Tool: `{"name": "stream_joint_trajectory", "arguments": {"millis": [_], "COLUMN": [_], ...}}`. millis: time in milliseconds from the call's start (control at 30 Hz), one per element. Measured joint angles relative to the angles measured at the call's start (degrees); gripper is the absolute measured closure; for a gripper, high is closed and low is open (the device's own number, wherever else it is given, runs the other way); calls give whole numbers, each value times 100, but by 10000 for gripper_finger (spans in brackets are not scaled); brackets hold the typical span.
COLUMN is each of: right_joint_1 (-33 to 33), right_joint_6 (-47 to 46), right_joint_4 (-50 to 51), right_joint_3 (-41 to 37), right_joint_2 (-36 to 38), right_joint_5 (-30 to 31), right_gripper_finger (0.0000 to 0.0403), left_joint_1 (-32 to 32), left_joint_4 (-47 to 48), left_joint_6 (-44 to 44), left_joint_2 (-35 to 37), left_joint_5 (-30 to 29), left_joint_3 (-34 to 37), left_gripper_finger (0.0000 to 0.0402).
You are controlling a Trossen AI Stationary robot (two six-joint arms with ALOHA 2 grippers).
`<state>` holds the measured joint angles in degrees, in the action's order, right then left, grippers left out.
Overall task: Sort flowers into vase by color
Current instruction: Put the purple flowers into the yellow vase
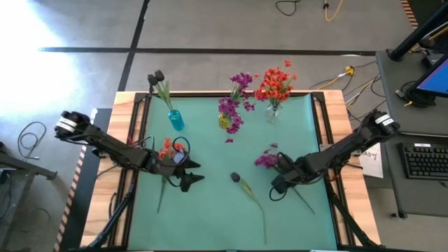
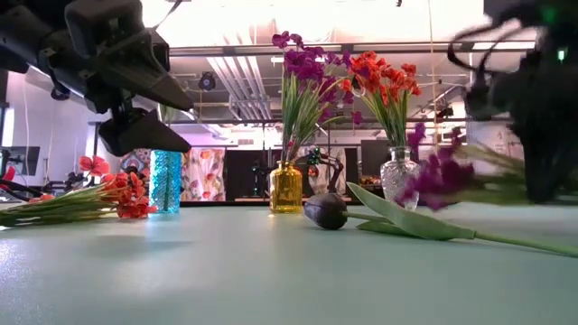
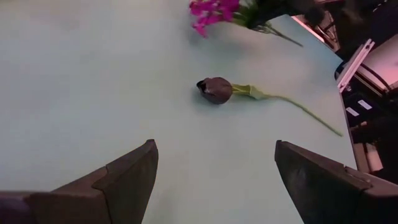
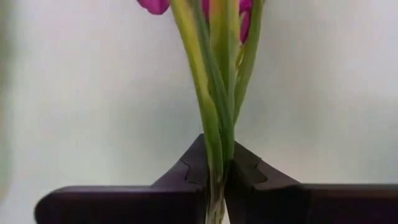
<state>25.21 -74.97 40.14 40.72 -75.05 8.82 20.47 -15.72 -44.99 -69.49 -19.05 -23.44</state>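
Now the right gripper (image 4: 216, 171) is clamped tight on the green stem of a purple flower (image 1: 267, 159), whose magenta cluster sticks out just ahead of its fingers above the green bench (image 1: 210, 217). Well to that gripper's left, the left gripper (image 1: 194, 172) hangs with its fingers spread wide and empty; an orange-red flower (image 1: 166, 152) lies just behind it, and a dark-budded flower (image 1: 236, 178) lies on the bench between the two grippers.
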Motion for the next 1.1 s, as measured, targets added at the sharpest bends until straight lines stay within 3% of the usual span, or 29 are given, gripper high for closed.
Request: {"name": "stream_joint_trajectory", "arguments": {"millis": [300,500,633,800,1100], "right_joint_1": [448,516,496,319,84], "right_joint_6": [1005,2758,4357,5721,6001], "right_joint_4": [-780,-3077,-4582,-6195,-6610], "right_joint_3": [657,689,689,689,807], "right_joint_2": [305,263,-18,-569,-1180], "right_joint_5": [445,795,939,1225,1218], "right_gripper_finger": [381,381,381,381,381], "left_joint_1": [109,217,298,406,419], "left_joint_4": [-734,-1725,-2917,-4366,-4558], "left_joint_6": [347,1122,1887,3042,3766], "left_joint_2": [-266,-462,-801,-1520,-2583], "left_joint_5": [8,8,32,440,279], "left_joint_3": [0,0,0,-289,-1423], "left_gripper_finger": [90,90,90,90,90]}}
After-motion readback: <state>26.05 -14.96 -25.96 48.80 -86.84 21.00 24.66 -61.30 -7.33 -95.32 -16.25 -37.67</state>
